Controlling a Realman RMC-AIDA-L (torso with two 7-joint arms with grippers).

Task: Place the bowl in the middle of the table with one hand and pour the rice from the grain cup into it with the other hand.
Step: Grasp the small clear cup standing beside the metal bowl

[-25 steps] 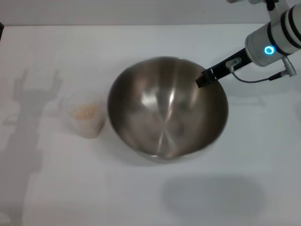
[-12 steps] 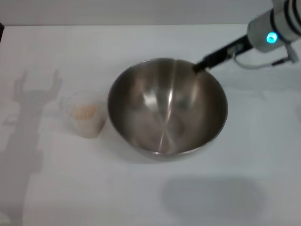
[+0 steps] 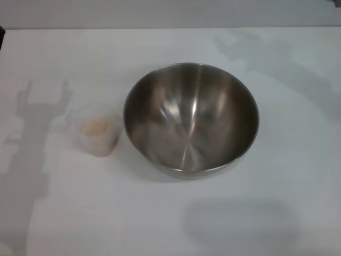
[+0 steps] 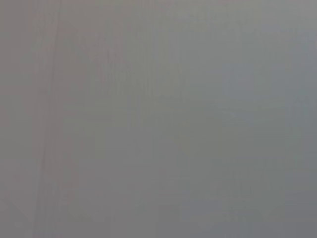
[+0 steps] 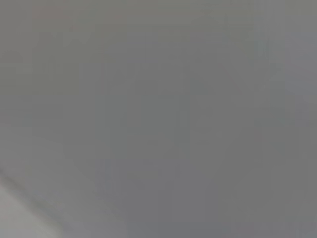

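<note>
The large steel bowl [image 3: 191, 120] stands upright near the middle of the white table [image 3: 170, 224] in the head view. It looks empty inside. The clear grain cup [image 3: 97, 131] stands just left of the bowl, upright, with pale rice [image 3: 97, 126] in it. Neither gripper shows in the head view. Only arm shadows lie on the table at the left and at the far right. Both wrist views show plain grey with nothing to make out.
The table's far edge [image 3: 160, 28] runs across the top of the head view. A soft shadow [image 3: 240, 221] lies on the table in front of the bowl.
My right arm has drawn back from the bowl's far right rim, up and to the right, and has left the head view. The bowl and the cup have stayed in place.
</note>
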